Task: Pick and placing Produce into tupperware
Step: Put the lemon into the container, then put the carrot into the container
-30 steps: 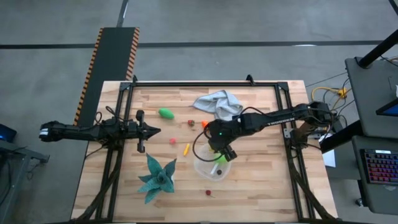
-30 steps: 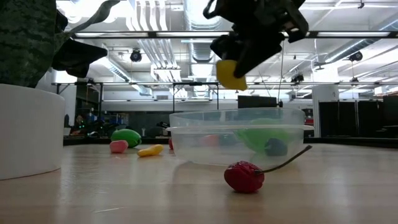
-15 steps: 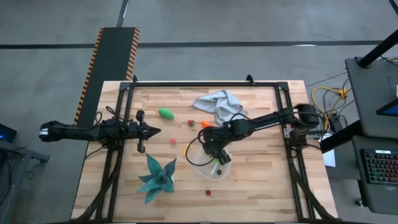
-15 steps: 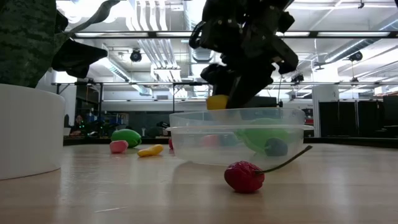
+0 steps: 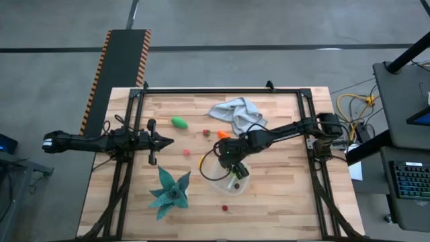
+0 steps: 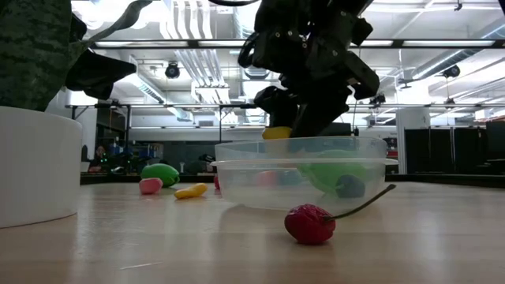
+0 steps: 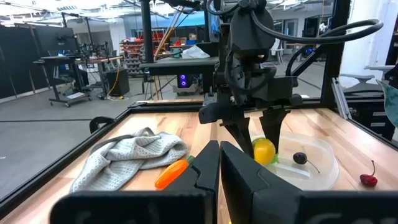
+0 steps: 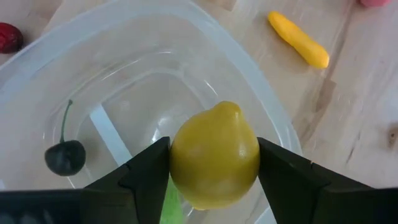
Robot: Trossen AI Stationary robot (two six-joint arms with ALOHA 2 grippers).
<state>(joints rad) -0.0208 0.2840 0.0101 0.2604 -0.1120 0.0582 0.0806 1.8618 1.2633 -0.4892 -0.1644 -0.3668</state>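
I note a crumpled grey cloth [image 5: 234, 111] near the far edge of the tabletop [image 5: 282, 195], right of centre. A teal spiky star-shaped plant [image 5: 169, 193] in a white pot [image 6: 35, 166] stands toward the near left corner. I see nothing touching either.

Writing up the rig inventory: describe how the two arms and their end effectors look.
Both arms are slim, dark, jointed links. The right arm carries looping black cables, seen clearly in the left wrist view. Its end effector has two flat, dark, matte fingers. The left end effector has similar blocky black fingers.
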